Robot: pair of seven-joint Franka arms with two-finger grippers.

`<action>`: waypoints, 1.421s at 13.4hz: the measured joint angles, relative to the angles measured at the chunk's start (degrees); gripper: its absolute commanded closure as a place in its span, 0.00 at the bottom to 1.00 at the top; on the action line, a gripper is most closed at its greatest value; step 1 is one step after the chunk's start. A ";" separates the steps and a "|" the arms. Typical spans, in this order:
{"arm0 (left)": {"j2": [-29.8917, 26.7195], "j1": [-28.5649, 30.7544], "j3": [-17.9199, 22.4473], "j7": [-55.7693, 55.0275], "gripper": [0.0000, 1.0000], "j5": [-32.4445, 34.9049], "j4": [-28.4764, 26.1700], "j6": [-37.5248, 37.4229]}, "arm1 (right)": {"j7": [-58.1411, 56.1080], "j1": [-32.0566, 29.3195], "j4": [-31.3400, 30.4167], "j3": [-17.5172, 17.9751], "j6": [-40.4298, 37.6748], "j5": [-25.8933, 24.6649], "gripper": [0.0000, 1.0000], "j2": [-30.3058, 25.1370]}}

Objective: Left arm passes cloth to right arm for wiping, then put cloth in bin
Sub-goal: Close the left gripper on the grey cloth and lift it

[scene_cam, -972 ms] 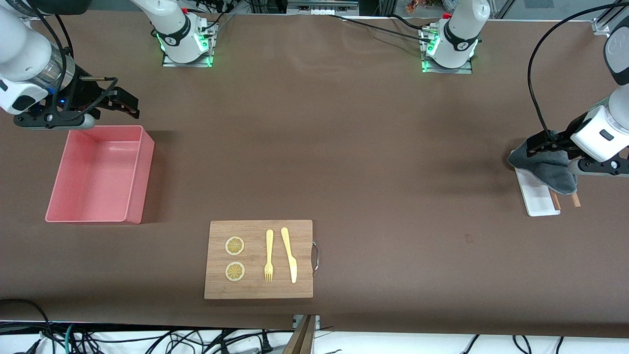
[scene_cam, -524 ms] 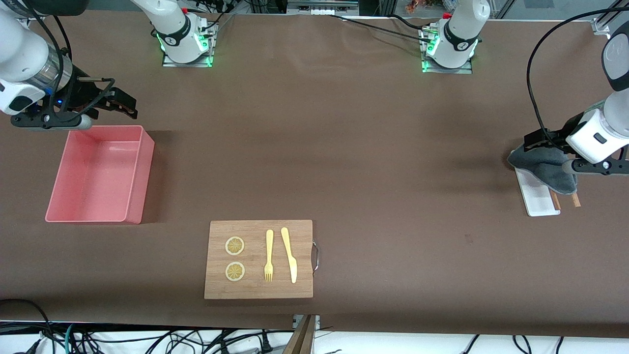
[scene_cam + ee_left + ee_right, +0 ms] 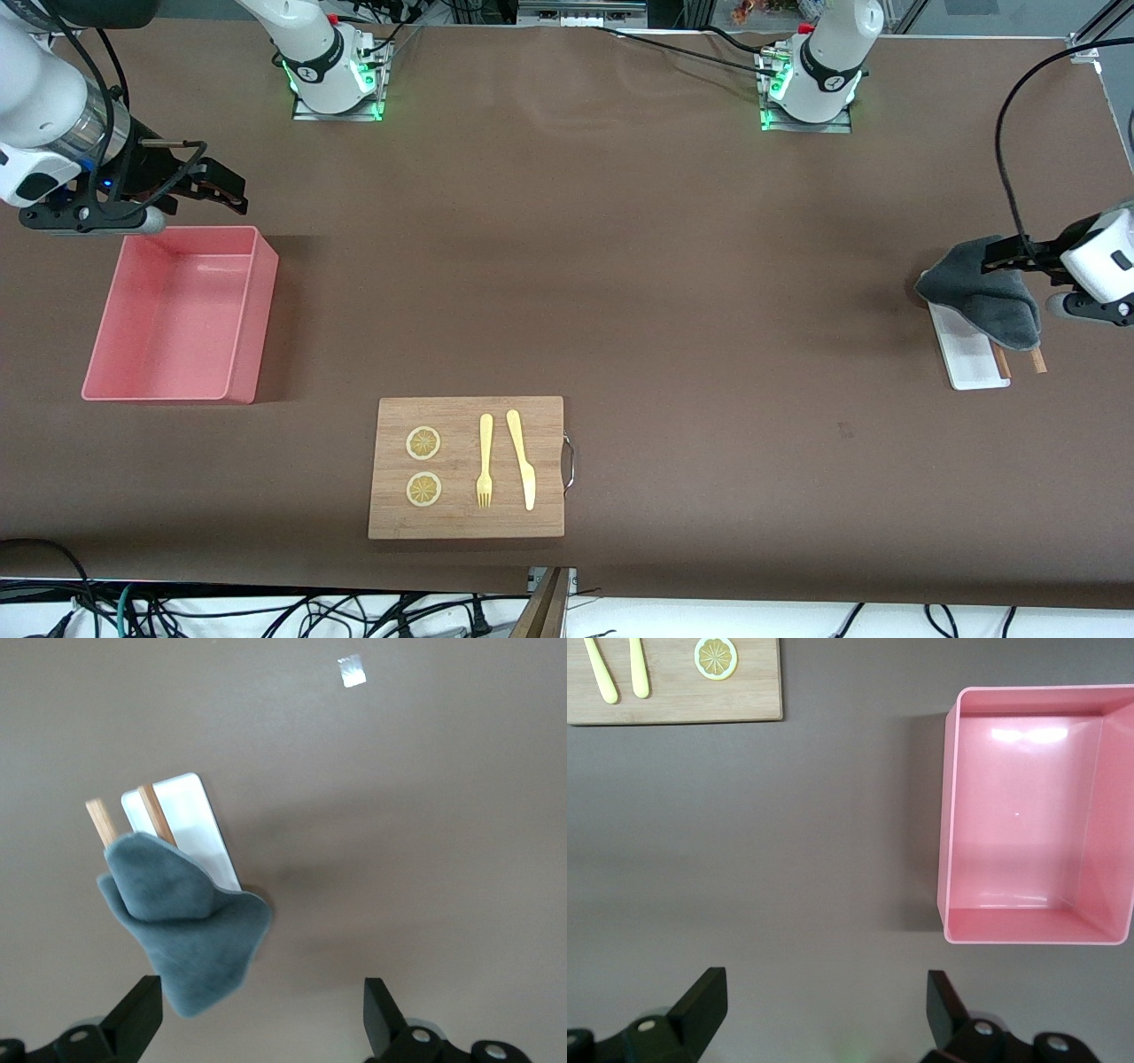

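cloth [image 3: 979, 297]: soft, light, floppy, on white tray [image 3: 970, 359], 3 o'clock on tabletop | grab its raised fold | left tool [image 3: 261, 1023]: open above it | right tool [image 3: 824, 1014]: open, waits near bin [image 3: 177, 315]

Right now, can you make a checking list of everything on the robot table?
Surface: brown table cover, no spills seen.
Job's things: grey cloth draped over one end of the white tray, toward the left arm's end; pink bin empty, toward the right arm's end.
Clutter: wooden board with two lemon slices, fork and knife; two wooden sticks by the tray.
Grippers: left gripper open, over the cloth, holding nothing; right gripper open, beside the bin, waiting.
Cables: tangle below the table edge.
Surroundings: arm bases and metal equipment at the back edge.
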 measured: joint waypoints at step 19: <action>12.53 9.90 -0.11 67.69 0.28 2.69 -9.74 31.63 | 0.00 -0.01 -0.01 -0.30 -0.05 0.00 0.01 0.04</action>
